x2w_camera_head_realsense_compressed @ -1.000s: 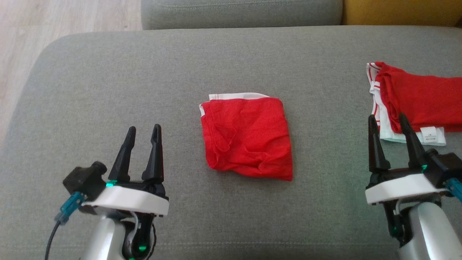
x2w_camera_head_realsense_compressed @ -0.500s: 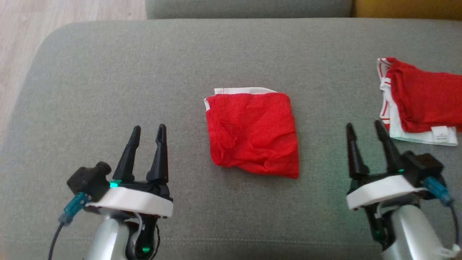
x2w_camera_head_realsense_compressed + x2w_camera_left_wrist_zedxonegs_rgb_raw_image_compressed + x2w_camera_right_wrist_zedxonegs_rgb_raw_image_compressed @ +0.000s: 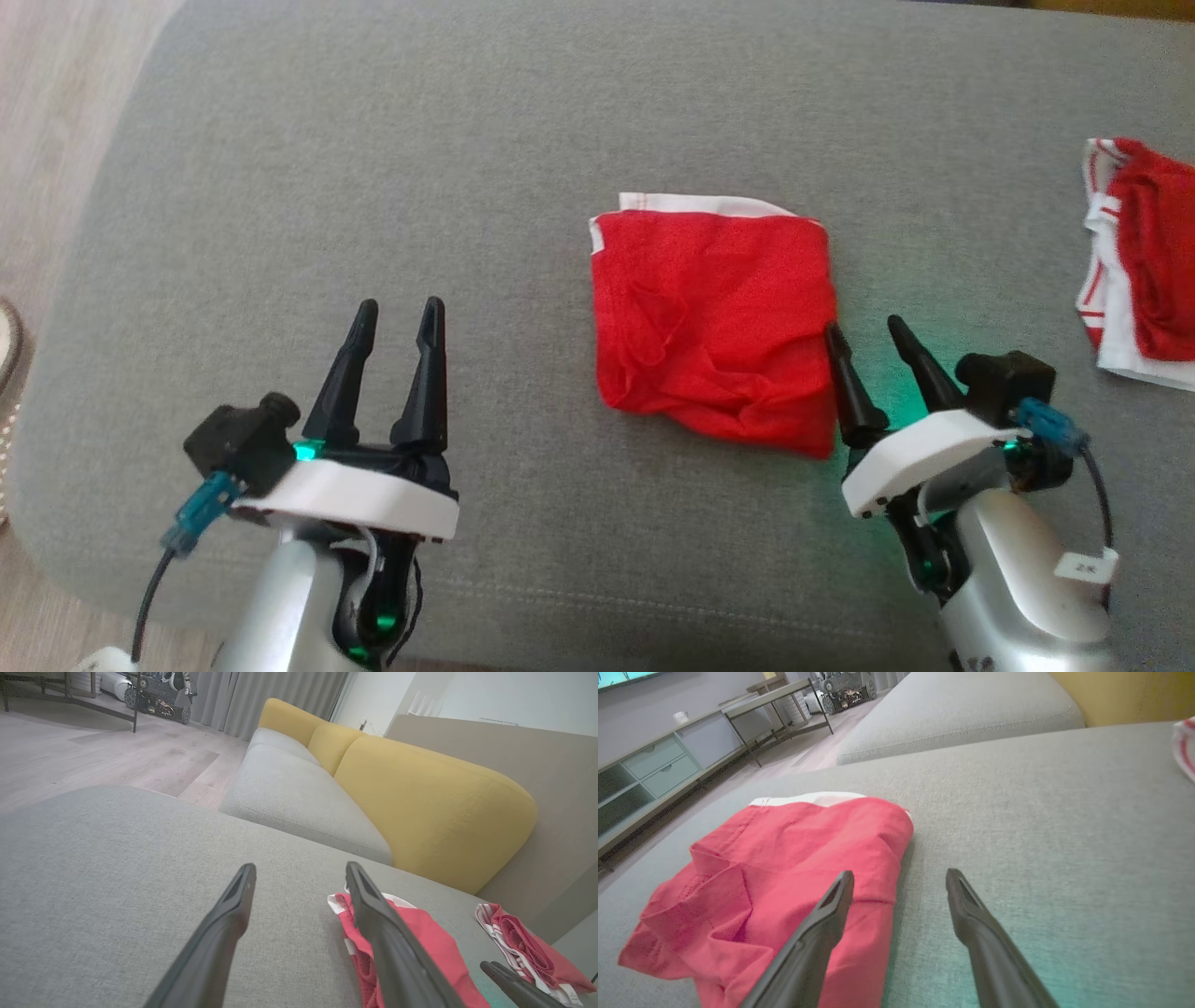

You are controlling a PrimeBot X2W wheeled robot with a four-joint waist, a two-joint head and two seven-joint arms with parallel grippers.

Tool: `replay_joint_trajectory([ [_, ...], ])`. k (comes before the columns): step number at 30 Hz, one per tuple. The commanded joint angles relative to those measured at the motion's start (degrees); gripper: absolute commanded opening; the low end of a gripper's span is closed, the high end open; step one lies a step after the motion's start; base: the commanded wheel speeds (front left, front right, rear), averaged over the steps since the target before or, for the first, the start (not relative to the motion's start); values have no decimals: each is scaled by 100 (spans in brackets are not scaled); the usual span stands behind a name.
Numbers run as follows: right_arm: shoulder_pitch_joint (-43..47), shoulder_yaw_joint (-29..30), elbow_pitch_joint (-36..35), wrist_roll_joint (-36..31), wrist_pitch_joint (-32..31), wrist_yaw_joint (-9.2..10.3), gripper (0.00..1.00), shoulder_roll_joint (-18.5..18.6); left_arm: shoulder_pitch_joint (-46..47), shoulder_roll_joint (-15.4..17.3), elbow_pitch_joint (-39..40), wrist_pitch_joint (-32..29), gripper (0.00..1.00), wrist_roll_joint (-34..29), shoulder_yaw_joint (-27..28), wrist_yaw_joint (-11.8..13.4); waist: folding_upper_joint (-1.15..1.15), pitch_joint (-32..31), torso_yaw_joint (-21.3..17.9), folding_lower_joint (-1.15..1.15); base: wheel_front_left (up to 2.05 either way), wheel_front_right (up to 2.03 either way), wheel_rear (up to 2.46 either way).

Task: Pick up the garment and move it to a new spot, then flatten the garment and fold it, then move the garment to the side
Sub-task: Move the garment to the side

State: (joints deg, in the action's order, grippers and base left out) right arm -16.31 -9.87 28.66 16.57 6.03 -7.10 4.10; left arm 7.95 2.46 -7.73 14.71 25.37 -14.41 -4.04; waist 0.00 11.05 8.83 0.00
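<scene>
A: Right gripper (image 3: 864,326) — state?
B: Jaws wide apart, nothing in them. It sits at the near right corner of the red garment (image 3: 714,327). In its wrist view one finger lies over the cloth's edge, the other over bare grey cushion (image 3: 373,140). Touching the cloth or just above it, can't tell.
A: And the left gripper (image 3: 400,305)?
B: Spread wide too, empty, over plain cushion well off the garment's opposite side.
A: Which step, d'you reckon?
B: Garment's a compact square w/ a white band along the edge furthest from the grippers, so it looks folded already. Prob. the last bit: moving it to the side. Could be the first pick-up, but the neat shape argues against.
A: Next move needs?
B: Get one finger under all layers at that edge, then close — pinch only the top layer and the fold likely opens on the lift. On the right gripper's outer side, well apart, lies a second red-and-white garment (image 3: 1144,261). There's room between the two for a set-down, if that's the side wanted.
</scene>
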Motion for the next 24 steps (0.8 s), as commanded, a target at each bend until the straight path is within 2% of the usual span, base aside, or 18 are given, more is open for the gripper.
replay_joint_trajectory([
  [1,-270,-184,1,16,-22,-39,100,-82,261,42,156,29,100,-13,138,-29,0,74,100,0,0,0,0],
  [8,-515,-448,669,245,-188,-39,100,-102,334,42,172,29,100,20,127,-28,0,143,249,0,0,0,0],
  [9,-538,-505,753,274,-222,-39,59,-103,336,42,171,29,100,24,123,-28,0,144,259,0,0,0,0],
  [10,-567,-554,821,280,-226,-39,6,-92,336,42,169,29,100,26,119,-24,0,142,265,0,0,0,0],
  [11,-595,-594,872,258,-187,-39,0,-62,333,42,165,29,100,26,118,-20,0,133,267,0,0,0,0],
  [14,-692,-667,992,6,67,-39,0,114,301,42,153,29,100,11,145,-9,0,67,223,0,0,0,0],
  [17,-811,-701,1046,-518,407,-39,0,337,277,42,151,29,100,-21,181,-13,0,1,113,0,0,0,0],
  [21,-1025,-652,866,-1272,675,-39,0,682,317,42,220,29,100,-71,195,-41,0,-28,-199,0,0,0,0],
  [24,-1109,-660,722,-1453,703,-39,0,819,347,42,253,29,100,-99,182,-54,0,-11,-370,0,0,0,0],
])
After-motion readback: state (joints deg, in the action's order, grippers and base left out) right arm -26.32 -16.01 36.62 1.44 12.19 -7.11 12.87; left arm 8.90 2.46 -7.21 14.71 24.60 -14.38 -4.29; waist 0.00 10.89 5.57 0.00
